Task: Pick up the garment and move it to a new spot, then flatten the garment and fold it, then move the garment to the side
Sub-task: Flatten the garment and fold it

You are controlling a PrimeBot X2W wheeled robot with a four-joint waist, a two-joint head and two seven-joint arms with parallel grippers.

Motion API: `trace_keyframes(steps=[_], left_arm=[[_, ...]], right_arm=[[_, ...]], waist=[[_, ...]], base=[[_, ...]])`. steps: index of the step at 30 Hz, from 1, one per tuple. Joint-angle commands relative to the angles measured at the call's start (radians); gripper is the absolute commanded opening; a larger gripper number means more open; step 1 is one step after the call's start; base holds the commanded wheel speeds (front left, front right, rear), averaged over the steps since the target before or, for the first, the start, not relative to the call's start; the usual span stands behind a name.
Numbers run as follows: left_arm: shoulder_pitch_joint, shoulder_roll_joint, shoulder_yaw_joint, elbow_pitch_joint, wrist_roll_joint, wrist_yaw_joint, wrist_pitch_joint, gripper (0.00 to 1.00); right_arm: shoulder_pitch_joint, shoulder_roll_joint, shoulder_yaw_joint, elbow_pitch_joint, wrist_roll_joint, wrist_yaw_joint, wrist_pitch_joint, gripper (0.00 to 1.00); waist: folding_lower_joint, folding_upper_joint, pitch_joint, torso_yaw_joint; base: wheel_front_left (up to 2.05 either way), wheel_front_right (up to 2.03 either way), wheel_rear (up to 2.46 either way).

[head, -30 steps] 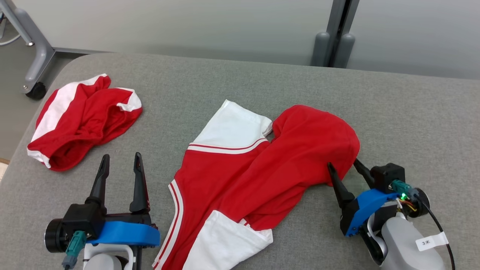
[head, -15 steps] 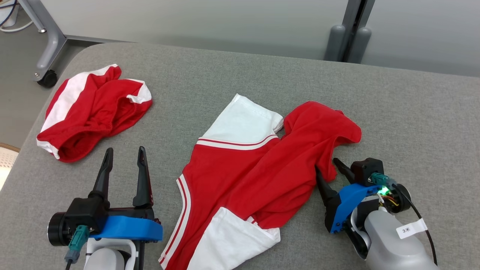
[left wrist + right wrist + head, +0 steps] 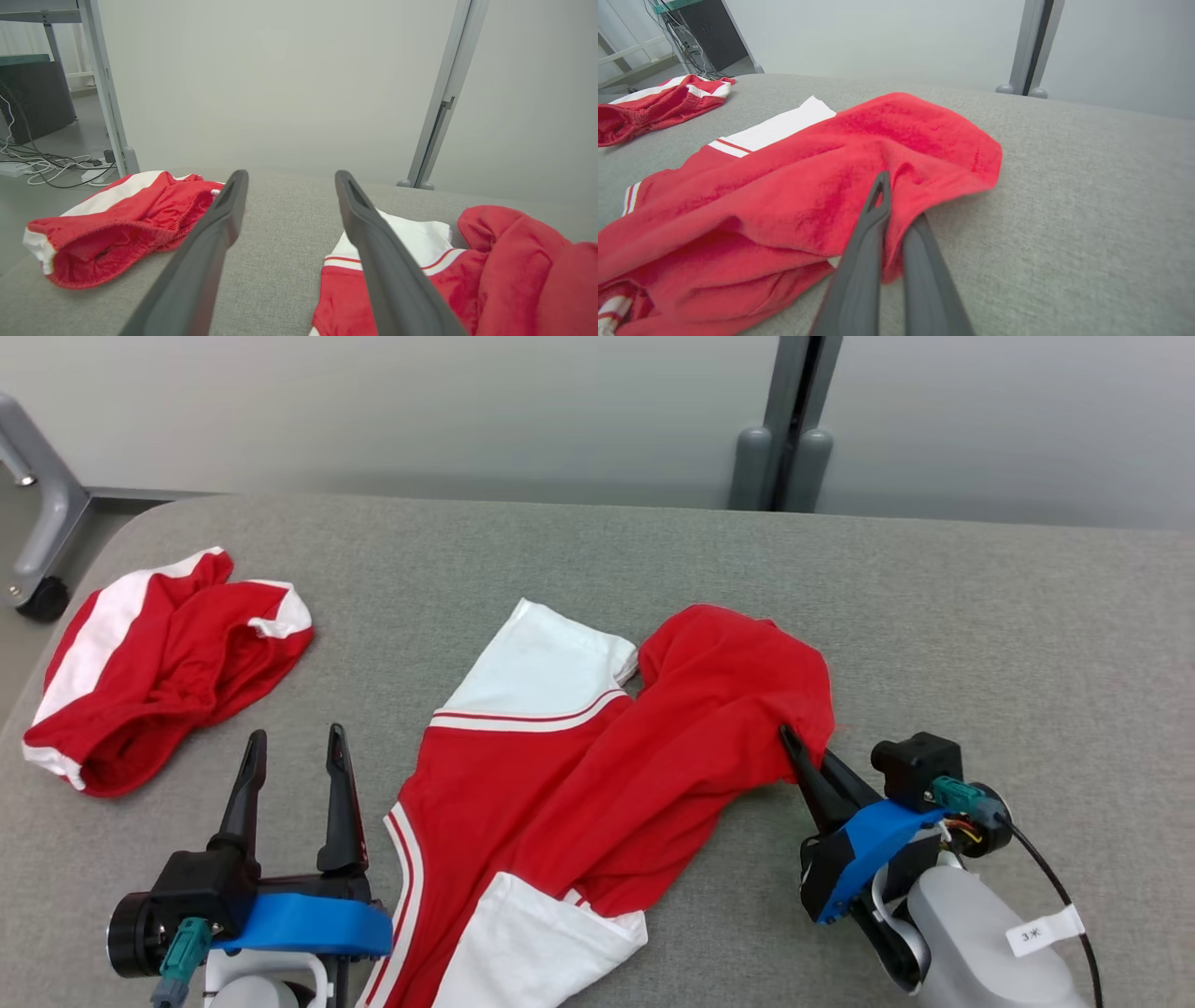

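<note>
The right gripper (image 3: pixel 794 742) pinches a red fold at the edge of the red-and-white jersey (image 3: pixel 597 775), which lies crumpled at the middle of the grey padded table (image 3: pixel 980 616). The left gripper (image 3: pixel 295 734) hovers beside it, fingers spread and empty. The pickup looks barely begun; moving, flattening, folding and setting aside lie ahead.

The garment (image 3: pixel 597 784) runs off the head view's bottom edge, the tips of the right gripper (image 3: pixel 799 747) are buried in its red fold, and the white tag's (image 3: pixel 1044 931) writing is small but readable.
</note>
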Motion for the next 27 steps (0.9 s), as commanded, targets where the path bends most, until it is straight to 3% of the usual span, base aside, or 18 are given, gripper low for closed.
trace_keyframes(steps=[1, 10, 22, 27], left_arm=[[0.013, -0.001, 0.001, -0.001, 0.003, -0.001, -0.005, 1.00], [0.031, -0.001, -0.002, -0.006, -0.005, 0.002, -0.005, 1.00], [0.020, -0.001, 0.004, -0.015, -0.007, 0.004, -0.005, 1.00], [0.006, -0.001, 0.003, -0.014, -0.006, 0.000, -0.005, 1.00]], right_arm=[[0.021, -0.013, 0.001, -0.026, -0.004, 0.000, -0.003, 0.00], [0.165, -0.089, -0.090, -0.315, -0.046, 0.000, 0.027, 0.00], [0.399, -0.055, -0.330, -0.898, -0.168, 0.000, 0.259, 0.00], [0.440, -0.040, -0.398, -1.032, -0.192, 0.000, 0.324, 0.00]], waist=[[0.0000, 0.0000, -0.019, -0.025], [0.0000, 0.0000, -0.035, -0.106], [0.0000, 0.0000, -0.017, -0.141], [0.0000, 0.0000, -0.001, -0.141]], base=[[0.00, 0.00, 0.00], [0.00, 0.00, 0.00], [0.00, 0.00, 0.00], [0.00, 0.00, 0.00]])
